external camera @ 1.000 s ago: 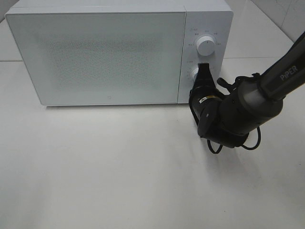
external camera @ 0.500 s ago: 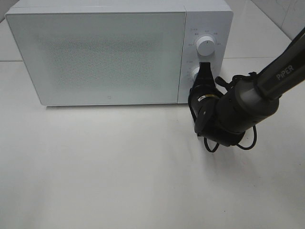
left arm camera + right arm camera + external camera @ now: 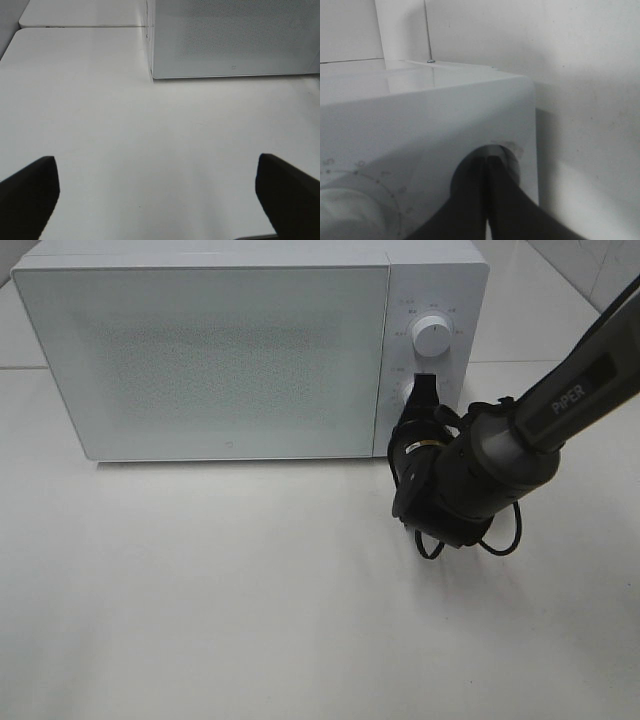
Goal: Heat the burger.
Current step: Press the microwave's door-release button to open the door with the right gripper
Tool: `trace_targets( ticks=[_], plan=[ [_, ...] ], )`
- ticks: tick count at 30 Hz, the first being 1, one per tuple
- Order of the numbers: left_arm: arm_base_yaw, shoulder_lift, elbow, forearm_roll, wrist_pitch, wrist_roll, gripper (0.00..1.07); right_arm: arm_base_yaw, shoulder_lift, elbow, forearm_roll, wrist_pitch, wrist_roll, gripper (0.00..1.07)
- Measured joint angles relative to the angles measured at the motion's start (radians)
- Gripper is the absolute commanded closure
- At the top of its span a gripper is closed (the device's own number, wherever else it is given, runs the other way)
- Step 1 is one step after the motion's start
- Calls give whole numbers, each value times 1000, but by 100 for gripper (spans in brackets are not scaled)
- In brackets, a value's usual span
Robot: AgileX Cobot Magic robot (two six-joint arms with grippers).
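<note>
The burger is out of view. A white microwave [image 3: 230,350] stands at the back of the table with its door closed. My right gripper [image 3: 425,386] is shut, its black fingers pressed together with the tips against the lower knob [image 3: 407,393] of the control panel. The right wrist view shows the same contact: the shut right gripper [image 3: 487,162] meets the lower knob [image 3: 514,161], with the upper knob [image 3: 350,210] off to one side. My left gripper [image 3: 157,185] is open with nothing between its fingers [image 3: 30,195], hovering over bare table in front of the microwave [image 3: 235,35].
The upper knob [image 3: 432,336] sits just above the right gripper. The right arm [image 3: 560,405] reaches in from the right edge, with a cable loop hanging under its wrist. A white table [image 3: 250,590] spreads in front of the microwave.
The right arm's wrist has shifted a little to the left and turned, while the shut fingertips stayed on the lower knob. The microwave door has not moved.
</note>
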Motion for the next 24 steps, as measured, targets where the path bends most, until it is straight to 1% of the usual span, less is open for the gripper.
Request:
trace_targets(
  ticks=[4, 6, 24],
  plan=[
    [0, 0, 0, 0, 0, 0, 7, -1, 18, -21, 26, -3, -9, 107],
    [0, 0, 0, 0, 0, 0, 7, -1, 21, -40, 59, 3, -42, 107],
    [0, 0, 0, 0, 0, 0, 7, -1, 22, -49, 74, 20, -67, 107]
  ],
)
